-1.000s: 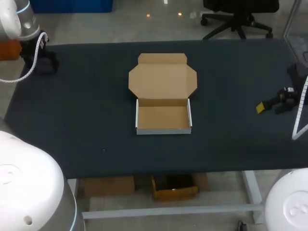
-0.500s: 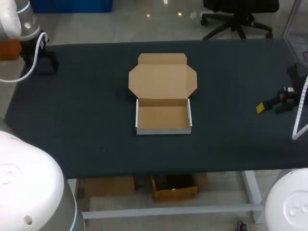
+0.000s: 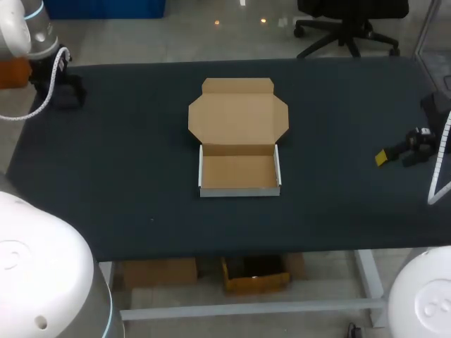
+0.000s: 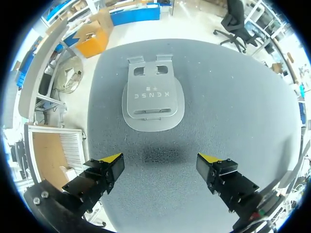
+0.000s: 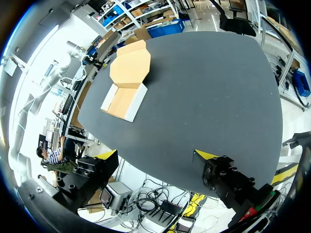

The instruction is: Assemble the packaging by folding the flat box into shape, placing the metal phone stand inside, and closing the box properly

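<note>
- Left gripper (image 4: 159, 160) is spread wide and empty; the stand (image 4: 152, 97) lies flat just ahead of it, centred between the finger lines, its long axis running away from the gripper.
- Right gripper (image 5: 155, 154), also wide open and empty, has only the open box (image 5: 124, 99) far ahead of it.
- Judging by this, the left arm is the nearer for the pick.

A short line of pale letters (image 4: 151, 95) stood on the metal phone stand (image 4: 153, 115), ahead of the left gripper (image 4: 159, 158); it could not be read surely.
</note>
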`<state>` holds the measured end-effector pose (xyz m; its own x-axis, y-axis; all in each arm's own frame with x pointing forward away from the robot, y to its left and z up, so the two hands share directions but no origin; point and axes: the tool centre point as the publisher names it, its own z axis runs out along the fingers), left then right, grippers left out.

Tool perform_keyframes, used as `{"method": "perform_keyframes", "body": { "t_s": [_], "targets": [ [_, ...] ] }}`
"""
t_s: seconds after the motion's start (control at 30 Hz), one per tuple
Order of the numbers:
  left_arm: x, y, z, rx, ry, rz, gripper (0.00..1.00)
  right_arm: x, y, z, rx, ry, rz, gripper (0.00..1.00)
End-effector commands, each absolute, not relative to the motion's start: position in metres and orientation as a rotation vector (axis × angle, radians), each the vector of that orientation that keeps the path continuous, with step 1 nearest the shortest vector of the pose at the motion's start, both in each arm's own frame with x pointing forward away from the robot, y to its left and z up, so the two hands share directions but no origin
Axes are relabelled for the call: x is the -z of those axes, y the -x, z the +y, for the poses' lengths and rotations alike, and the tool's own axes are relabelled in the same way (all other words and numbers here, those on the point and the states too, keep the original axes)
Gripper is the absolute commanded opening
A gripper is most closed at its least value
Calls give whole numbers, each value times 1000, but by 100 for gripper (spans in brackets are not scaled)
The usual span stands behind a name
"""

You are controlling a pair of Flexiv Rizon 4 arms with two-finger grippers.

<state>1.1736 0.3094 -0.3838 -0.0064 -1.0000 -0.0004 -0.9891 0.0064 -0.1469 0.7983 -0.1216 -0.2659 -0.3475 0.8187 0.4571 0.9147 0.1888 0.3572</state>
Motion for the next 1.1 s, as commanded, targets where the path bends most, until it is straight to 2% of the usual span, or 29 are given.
{"method": "perform_keyframes", "body": {
  "t_s": [0.03,1.1],
  "targets": [
    [385,-1178,310,148,2143,2155,100,264,-798,-122,875,1685,-2288,100],
    [386,-1189,313,136,2112,2199,100,264,-798,-122,875,1685,-2288,100]
  ]
}}
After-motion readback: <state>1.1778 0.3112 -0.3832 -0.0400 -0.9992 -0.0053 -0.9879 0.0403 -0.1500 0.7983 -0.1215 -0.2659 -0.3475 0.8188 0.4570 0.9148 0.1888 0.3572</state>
